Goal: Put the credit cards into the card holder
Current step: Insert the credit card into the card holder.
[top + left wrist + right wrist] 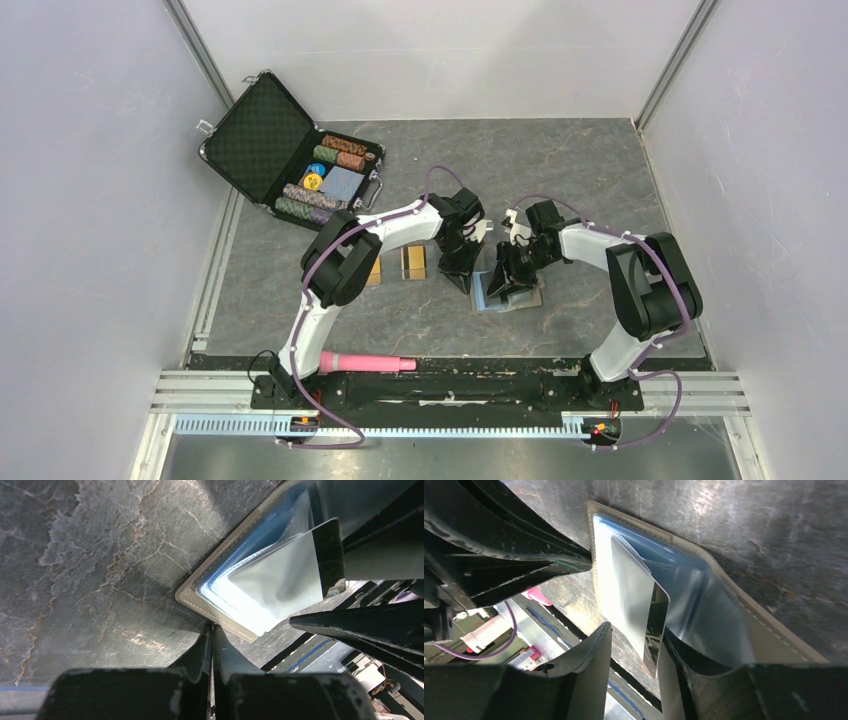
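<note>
Entry: filing cards, in progress. We count three cards.

Black card point(631, 595): tilted on edge, its far end down in the blue inside of the open card holder point(522, 298). The holder lies flat on the table point(600, 180), between the two wrists. We cannot tell whether the card is under the clear sleeve, and we judge it partly in, not seated.

First orange card point(415, 262) and second orange card point(373, 271): flat on the table side by side, left of the holder. The second lies partly under the left arm. Neither is lifted. We put the job at less than one card of three.

Left gripper point(212, 636): fingers closed together with nothing between them, tips at the holder's stitched edge. We cannot tell whether they press on it. The left arm reaches forward and inward, wrist bent down.

Right gripper point(635, 634): narrow, with the black card between the fingers and lying against one. We cannot tell whether it is pinched. The right arm folds inward, wrist low over the holder.

Also present: chip case point(262, 140), open, far left; pink tube point(366, 362), on the near rail.
</note>
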Robot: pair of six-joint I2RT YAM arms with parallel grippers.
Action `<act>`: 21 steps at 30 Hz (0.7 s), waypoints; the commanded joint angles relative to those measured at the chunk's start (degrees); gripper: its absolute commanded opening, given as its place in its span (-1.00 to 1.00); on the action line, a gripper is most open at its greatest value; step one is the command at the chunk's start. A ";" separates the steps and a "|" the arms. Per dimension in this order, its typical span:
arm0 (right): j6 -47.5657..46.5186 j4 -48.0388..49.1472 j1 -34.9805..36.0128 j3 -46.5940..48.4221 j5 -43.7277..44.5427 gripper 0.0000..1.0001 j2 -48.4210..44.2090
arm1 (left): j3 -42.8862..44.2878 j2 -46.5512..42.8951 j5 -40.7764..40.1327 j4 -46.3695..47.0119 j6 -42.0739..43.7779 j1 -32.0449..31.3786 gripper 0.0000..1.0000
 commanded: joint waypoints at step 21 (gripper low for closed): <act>-1.68 -4.39 6.92 3.27 11.82 0.32 -2.67 | 0.99 2.37 -0.26 1.34 2.12 -1.02 -0.95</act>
